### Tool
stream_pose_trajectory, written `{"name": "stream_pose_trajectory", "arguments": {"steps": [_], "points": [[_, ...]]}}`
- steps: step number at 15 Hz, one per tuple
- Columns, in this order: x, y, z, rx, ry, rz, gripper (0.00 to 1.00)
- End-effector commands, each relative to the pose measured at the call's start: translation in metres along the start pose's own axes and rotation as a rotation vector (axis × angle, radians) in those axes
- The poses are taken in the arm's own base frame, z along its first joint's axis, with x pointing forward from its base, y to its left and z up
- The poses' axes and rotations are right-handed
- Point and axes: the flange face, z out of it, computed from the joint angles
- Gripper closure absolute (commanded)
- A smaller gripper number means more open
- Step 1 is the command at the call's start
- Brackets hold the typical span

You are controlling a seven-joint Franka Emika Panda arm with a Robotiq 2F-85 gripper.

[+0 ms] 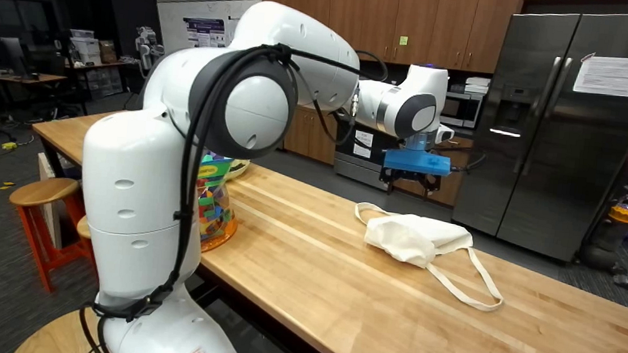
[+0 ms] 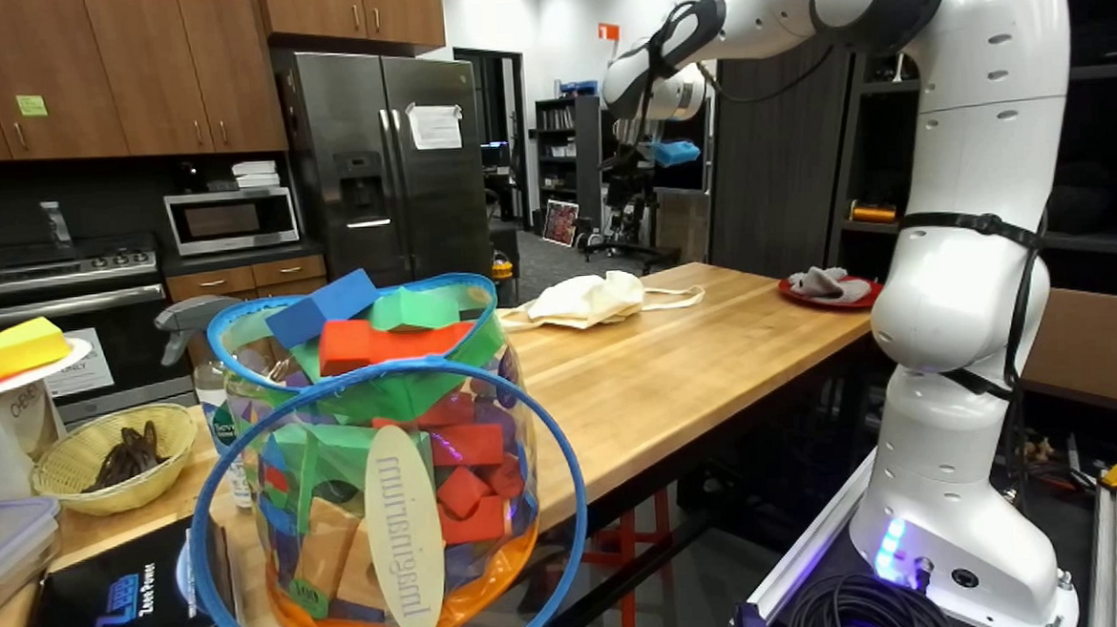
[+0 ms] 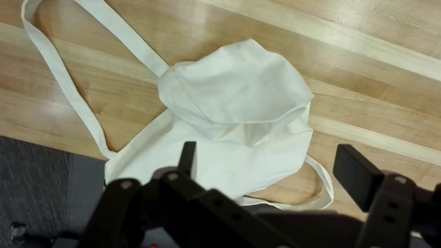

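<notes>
While the white arm is standing beside one long edge of the bench, we are seeing a clear bucket at that same edge, brimming with coloured blocks. Toward the opposite long edge a yellow basket is holding dark, shrivelled pieces, and near an arm-side corner a red plate is carrying a grey cloth. The arm's elbow is sitting high, its forearm is spanning the bench, and the gripper is hanging downward near the opposite edge. We are noticing the fingers standing wide apart above a white cloth bag. The bag is lying along that opposite edge, covering part of it, and is looking crumpled: one part is bunching up, another is spreading flatter, a long strap is looping over the bench, and a short strap is curling by that edge.
</notes>
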Motion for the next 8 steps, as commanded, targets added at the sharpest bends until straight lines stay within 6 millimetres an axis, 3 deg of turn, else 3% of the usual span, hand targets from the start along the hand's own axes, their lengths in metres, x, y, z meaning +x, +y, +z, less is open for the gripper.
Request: {"name": "stream_pose_trajectory", "arguments": {"steps": [1,4,8], "points": [[0.005,-0.012,0.007,0.002,-0.009,0.021,0.00],[0.013,-0.029,0.026,0.010,-0.032,0.037,0.00],[0.025,-0.045,0.067,0.018,-0.097,0.047,0.00]]}}
